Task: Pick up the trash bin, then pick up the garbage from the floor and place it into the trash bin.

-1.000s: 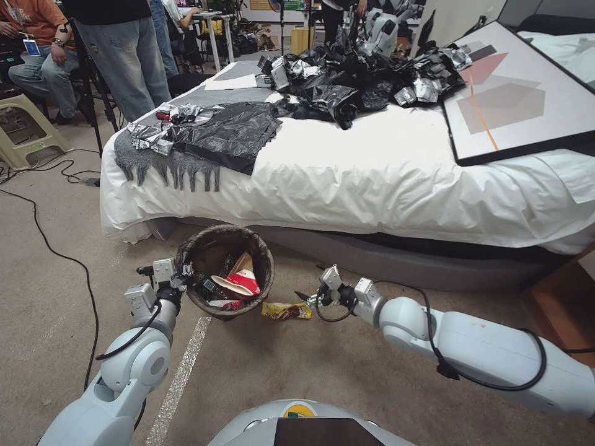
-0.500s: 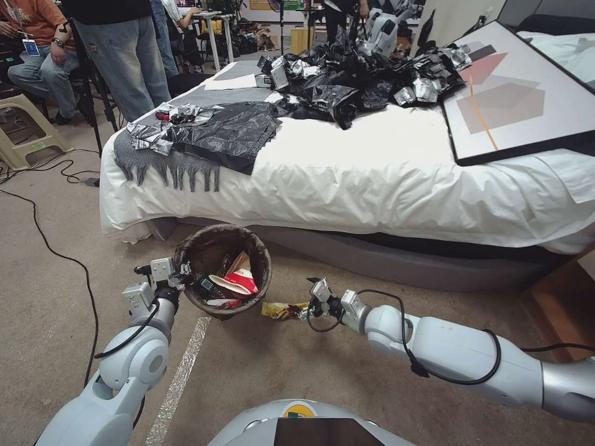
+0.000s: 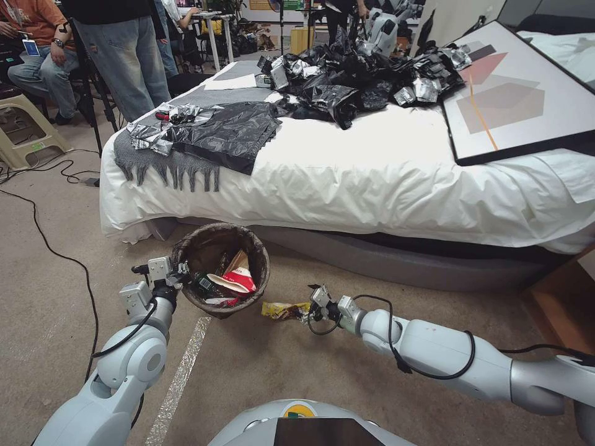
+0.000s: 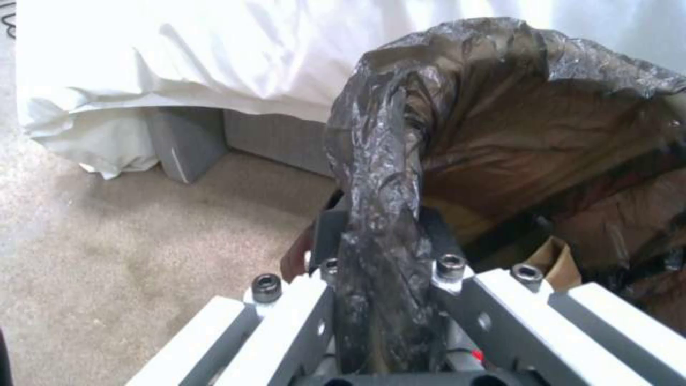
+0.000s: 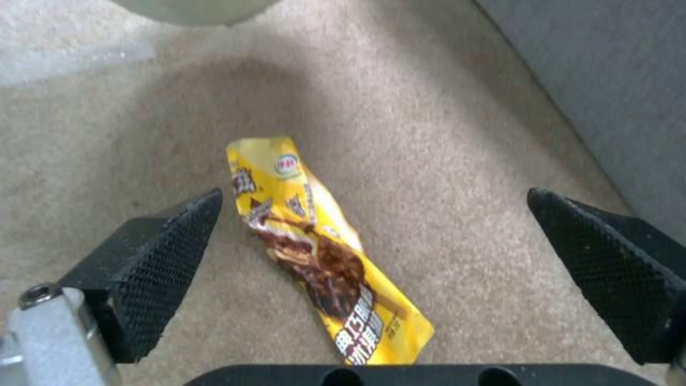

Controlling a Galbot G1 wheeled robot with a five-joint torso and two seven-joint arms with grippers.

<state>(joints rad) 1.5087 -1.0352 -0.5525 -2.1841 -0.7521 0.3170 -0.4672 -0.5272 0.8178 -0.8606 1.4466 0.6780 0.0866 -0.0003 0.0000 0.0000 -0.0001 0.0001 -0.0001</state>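
Left gripper (image 3: pixel 183 272) clenches the trash bin (image 3: pixel 221 238) rim; right gripper (image 5: pixel 372 241), jaws spread, straddles the yellow snack wrapper (image 5: pixel 318 252).

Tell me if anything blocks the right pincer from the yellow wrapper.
Nothing visible does. The right pincer is open, its fingers either side of the yellow wrapper, which lies flat on bare carpet beside the trash bin.

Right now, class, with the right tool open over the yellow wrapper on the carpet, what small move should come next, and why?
Probably lower the right tool onto the yellow wrapper and close. Its fingers stand open on either side of the wrapper, which lies flat on the carpet between them, ungripped. The left tool is clamped on the trash bin rim nearby.
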